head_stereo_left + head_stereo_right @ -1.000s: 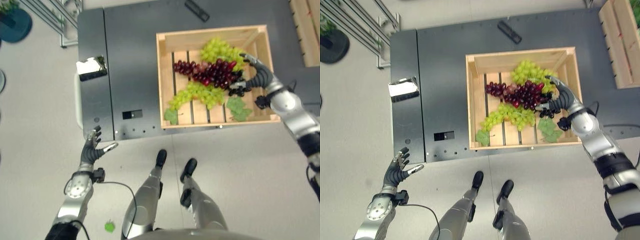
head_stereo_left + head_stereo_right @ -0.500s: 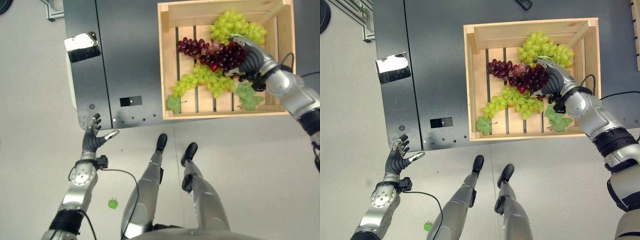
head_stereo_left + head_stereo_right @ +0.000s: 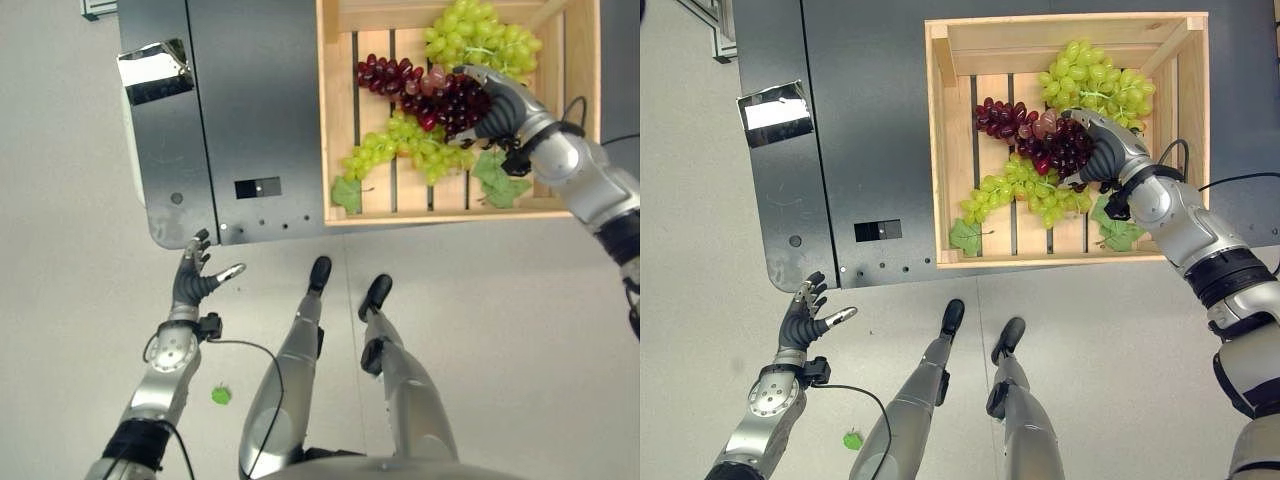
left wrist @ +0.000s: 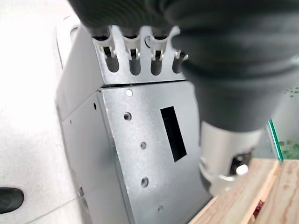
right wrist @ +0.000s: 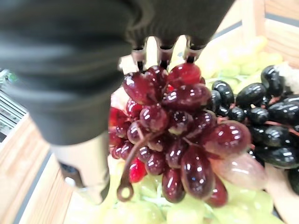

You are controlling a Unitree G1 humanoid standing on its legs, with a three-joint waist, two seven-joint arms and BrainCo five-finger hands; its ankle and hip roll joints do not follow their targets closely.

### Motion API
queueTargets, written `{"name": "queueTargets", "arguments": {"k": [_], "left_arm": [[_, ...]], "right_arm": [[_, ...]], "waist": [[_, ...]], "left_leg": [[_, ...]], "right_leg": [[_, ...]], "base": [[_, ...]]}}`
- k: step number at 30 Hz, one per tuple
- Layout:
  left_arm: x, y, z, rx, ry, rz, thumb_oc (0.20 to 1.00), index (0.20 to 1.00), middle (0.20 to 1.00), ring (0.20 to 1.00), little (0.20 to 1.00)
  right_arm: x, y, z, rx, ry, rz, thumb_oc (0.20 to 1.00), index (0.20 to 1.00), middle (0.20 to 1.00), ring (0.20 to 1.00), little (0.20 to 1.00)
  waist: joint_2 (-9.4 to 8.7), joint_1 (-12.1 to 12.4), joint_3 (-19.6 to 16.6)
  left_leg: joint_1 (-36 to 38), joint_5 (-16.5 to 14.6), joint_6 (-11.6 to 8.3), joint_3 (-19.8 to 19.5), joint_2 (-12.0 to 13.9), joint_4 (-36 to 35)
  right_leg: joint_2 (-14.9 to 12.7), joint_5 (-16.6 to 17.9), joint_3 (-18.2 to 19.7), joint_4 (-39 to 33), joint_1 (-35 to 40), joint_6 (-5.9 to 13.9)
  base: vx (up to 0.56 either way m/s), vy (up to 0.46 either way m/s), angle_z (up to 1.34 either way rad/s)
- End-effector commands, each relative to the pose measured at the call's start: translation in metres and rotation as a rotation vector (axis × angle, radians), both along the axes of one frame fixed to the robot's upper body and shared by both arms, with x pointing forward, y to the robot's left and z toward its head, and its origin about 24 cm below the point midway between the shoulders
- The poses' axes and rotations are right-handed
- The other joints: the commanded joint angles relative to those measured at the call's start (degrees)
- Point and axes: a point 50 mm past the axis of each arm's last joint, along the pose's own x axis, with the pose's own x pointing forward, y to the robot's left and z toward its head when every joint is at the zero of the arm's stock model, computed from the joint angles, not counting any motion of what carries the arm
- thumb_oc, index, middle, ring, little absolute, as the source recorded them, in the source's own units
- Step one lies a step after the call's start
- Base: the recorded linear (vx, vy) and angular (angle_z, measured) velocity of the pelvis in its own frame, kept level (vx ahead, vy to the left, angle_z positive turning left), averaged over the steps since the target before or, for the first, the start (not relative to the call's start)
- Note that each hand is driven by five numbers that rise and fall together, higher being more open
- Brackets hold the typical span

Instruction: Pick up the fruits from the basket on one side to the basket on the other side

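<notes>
Four grape bunches lie in the wooden crate (image 3: 943, 140) on the dark tabletop (image 3: 875, 120).

Right robot hand (image 3: 1105, 152) reaches into the crate with fingers and thumb open over the red grape bunch (image 3: 1035, 135), which sits between the green bunch (image 3: 1095, 85) at the far corner and the nearer green bunch (image 3: 1025, 192). Black grapes (image 5: 268, 121) show just beside the red ones. Left robot hand (image 3: 805, 318) hovers over the floor by the tabletop's near corner, fingers spread and holding nothing.
</notes>
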Motion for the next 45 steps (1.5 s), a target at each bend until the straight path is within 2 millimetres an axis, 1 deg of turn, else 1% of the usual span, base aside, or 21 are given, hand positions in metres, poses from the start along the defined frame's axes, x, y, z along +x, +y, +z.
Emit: {"name": "queueTargets", "arguments": {"k": [1,2,3,4,5,6,8,9,13,17,23,30,31,32,33,41,45], "left_arm": [[-0.004,0.020,0.019,0.052,-0.080,0.052,1.000,1.000,1.000,1.000,1.000],[-0.004,0.020,0.019,0.053,-0.084,0.051,1.000,1.000,1.000,1.000,1.000],[-0.003,0.021,0.022,0.054,-0.094,0.058,1.000,1.000,1.000,1.000,1.000],[-0.004,0.022,0.022,0.053,-0.094,0.063,1.000,1.000,1.000,1.000,1.000],[-0.004,0.022,0.023,0.054,-0.097,0.062,1.000,1.000,1.000,1.000,1.000],[-0.004,0.023,0.022,0.049,-0.096,0.067,1.000,1.000,1.000,1.000,1.000],[-0.004,0.023,0.022,0.048,-0.093,0.074,1.000,1.000,1.000,1.000,1.000],[-0.004,0.023,0.022,0.048,-0.093,0.074,1.000,1.000,1.000,1.000,1.000],[-0.005,0.026,0.022,0.049,-0.092,0.088,1.000,1.000,1.000,1.000,1.000],[-0.006,0.027,0.022,0.049,-0.090,0.097,1.000,1.000,1.000,1.000,1.000],[-0.007,0.029,0.021,0.044,-0.086,0.114,1.000,1.000,1.000,1.000,1.000],[-0.010,0.032,0.020,0.049,-0.080,0.125,1.000,1.000,1.000,1.000,1.000],[-0.010,0.032,0.021,0.051,-0.080,0.126,1.000,1.000,1.000,1.000,1.000],[-0.010,0.032,0.021,0.051,-0.080,0.126,1.000,1.000,1.000,1.000,1.000],[-0.010,0.032,0.021,0.051,-0.081,0.125,1.000,1.000,1.000,1.000,1.000],[-0.012,0.035,0.021,0.066,-0.078,0.124,1.000,1.000,1.000,1.000,1.000],[-0.012,0.039,0.025,0.086,-0.085,0.130,1.000,1.000,1.000,1.000,1.000]], "right_arm": [[0.010,0.017,-0.006,-0.105,0.067,0.014,1.000,1.000,1.000,1.000,1.000],[0.010,0.017,-0.005,-0.104,0.063,0.013,1.000,1.000,1.000,1.000,1.000],[0.013,0.024,-0.007,-0.117,0.075,0.024,0.865,0.865,0.865,0.865,0.865],[0.013,0.027,-0.005,-0.122,0.071,0.030,0.542,0.542,0.542,0.542,0.542],[0.013,0.027,-0.004,-0.121,0.068,0.029,0.451,0.451,0.451,0.451,0.451],[0.014,0.030,-0.004,-0.123,0.071,0.034,0.200,0.200,0.200,0.200,0.200],[0.017,0.043,-0.005,-0.137,0.077,0.062,0.200,0.200,0.200,0.200,0.200],[0.017,0.043,-0.005,-0.137,0.077,0.062,0.200,0.200,0.200,0.200,0.200],[0.018,0.059,-0.008,-0.133,0.077,0.105,0.200,0.200,0.200,0.200,0.200],[0.019,0.065,-0.010,-0.114,0.081,0.121,0.200,0.200,0.200,0.200,0.200],[0.020,0.067,-0.010,-0.099,0.074,0.120,0.200,0.200,0.200,0.200,0.200],[0.019,0.075,-0.010,-0.092,0.073,0.148,0.200,0.200,0.200,0.200,0.200],[0.018,0.077,-0.009,-0.095,0.072,0.155,0.548,0.548,0.548,0.548,0.548],[0.018,0.077,-0.009,-0.095,0.072,0.155,0.652,0.652,0.652,0.652,0.652],[0.018,0.077,-0.010,-0.094,0.076,0.161,1.000,1.000,1.000,1.000,1.000],[0.013,0.072,-0.008,-0.097,0.084,0.177,1.000,1.000,1.000,1.000,1.000],[0.004,0.070,-0.007,-0.122,0.085,0.216,1.000,1.000,1.000,1.000,1.000]], "waist": [[-4.77,1.71,0.33],[-4.82,1.49,0.33],[-5.22,1.69,0.33],[-5.45,1.64,0.33],[-5.50,1.49,0.33],[-5.71,1.42,0.33],[-6.38,1.29,0.33],[-6.39,1.28,0.33],[-7.20,1.08,0.33],[-7.69,0.96,0.33],[-7.97,0.94,0.33],[-8.33,0.67,0.33],[-8.43,0.63,0.33],[-8.43,0.63,0.33],[-8.51,0.59,0.33],[-9.11,0.31,0.33],[-10.00,-0.07,0.33]], "left_leg": [[-0.94,-1.95,-2.48,0.95,0.10,1.98],[-2.22,-0.31,-2.13,1.28,-0.28,2.07],[-1.12,-1.93,-2.47,1.02,0.03,2.02],[-1.19,-1.95,-2.44,1.04,0.03,2.05],[-2.37,-0.41,-2.11,1.41,-0.31,2.16],[-2.51,-0.39,-2.09,1.43,-0.30,2.17],[-2.67,-0.50,-2.04,1.49,-0.18,2.15],[-2.67,-0.50,-2.04,1.50,-0.18,2.14],[-2.95,-0.60,-1.98,1.46,-0.01,2.20],[-3.05,-0.74,-1.88,1.62,0.01,2.23],[-3.34,-0.97,-1.73,1.79,-0.08,2.60],[-3.08,-1.12,-1.54,2.06,0.27,2.41],[-3.01,-1.09,-1.55,2.07,0.32,2.36],[-3.01,-1.09,-1.55,2.08,0.32,2.36],[-2.85,-1.08,-1.57,2.09,0.42,2.25],[-2.34,-1.11,-1.71,2.28,0.86,2.12],[-2.18,-1.17,-1.79,2.49,1.09,2.08]], "right_leg": [[-5.59,-0.08,0.98,2.37,-0.72,4.82],[-6.07,1.41,0.13,2.19,-1.71,4.43],[-5.57,0.21,0.99,1.97,-0.64,4.89],[-5.54,0.33,1.09,1.83,-0.68,4.92],[-5.98,1.72,0.28,1.71,-1.62,4.51],[-5.98,1.87,0.35,1.58,-1.74,4.54],[-5.82,2.08,0.41,1.26,-1.76,4.54],[-5.82,2.08,0.41,1.25,-1.76,4.54],[-5.65,2.29,0.58,0.79,-1.82,4.63],[-5.57,2.55,0.85,0.39,-1.86,4.68],[-5.57,2.80,1.35,0.24,-2.04,4.73],[-5.24,2.89,2.06,0.30,-2.30,4.63],[-5.16,2.85,2.08,0.32,-2.32,4.60],[-5.16,2.84,2.09,0.32,-2.32,4.60],[-5.09,2.83,2.12,0.31,-2.39,4.58],[-5.07,2.91,2.08,0.40,-2.19,4.67],[-4.92,3.08,2.11,0.11,-1.88,4.82]], "base": [[-0.08,0.029,-0.02],[0.02,-0.016,-0.03],[0.00,0.000,0.00],[0.00,0.000,0.00],[-0.08,0.030,0.03],[-0.08,0.034,0.01],[0.00,0.000,0.00],[0.00,0.000,0.00],[0.01,-0.001,0.03],[0.00,0.002,0.01],[0.00,0.000,0.00],[0.00,0.000,0.00],[-0.01,-0.001,-0.03],[-0.01,-0.005,-0.05],[-0.01,-0.006,-0.05],[0.00,-0.001,-0.01],[0.00,0.000,0.00]]}}
